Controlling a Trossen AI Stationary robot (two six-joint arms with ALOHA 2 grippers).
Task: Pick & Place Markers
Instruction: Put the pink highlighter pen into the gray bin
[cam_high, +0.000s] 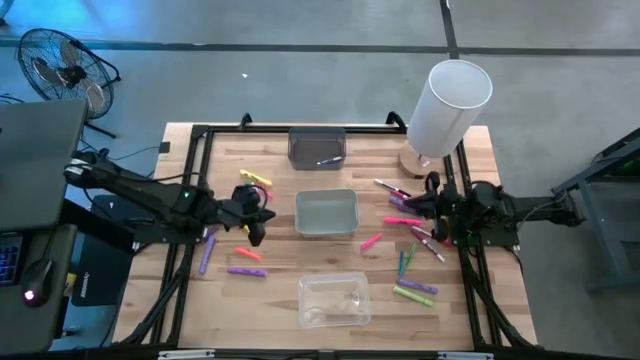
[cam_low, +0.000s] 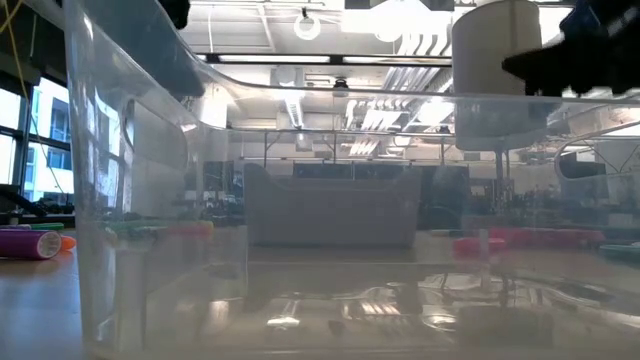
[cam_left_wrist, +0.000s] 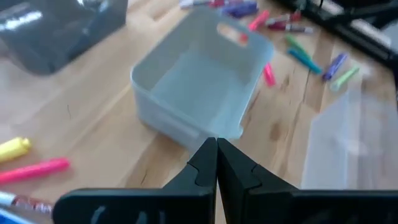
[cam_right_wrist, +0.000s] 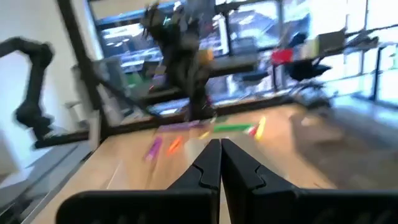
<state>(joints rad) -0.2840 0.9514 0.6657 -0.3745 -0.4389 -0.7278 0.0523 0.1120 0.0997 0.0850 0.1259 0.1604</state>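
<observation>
On the wooden slatted table (cam_high: 270, 300) the markers lie scattered in two loose groups. On the left, yellow, pink and purple markers (cam_high: 245, 270) sit around the left gripper (cam_high: 255, 228), which hovers just left of the pale grey rectangular plastic bin (cam_high: 326, 212) in the middle. Its two dark fingers (cam_left_wrist: 205, 167) are pressed together with nothing between them. On the right, pink, green and dark markers (cam_high: 412, 262) spread beside the right gripper (cam_high: 432, 205), whose fingers (cam_right_wrist: 208, 163) are also closed tight and empty. A dark grey bin (cam_high: 316, 146) at the far side holds one marker; a clear plastic bin (cam_high: 333, 300) sits nearest.
</observation>
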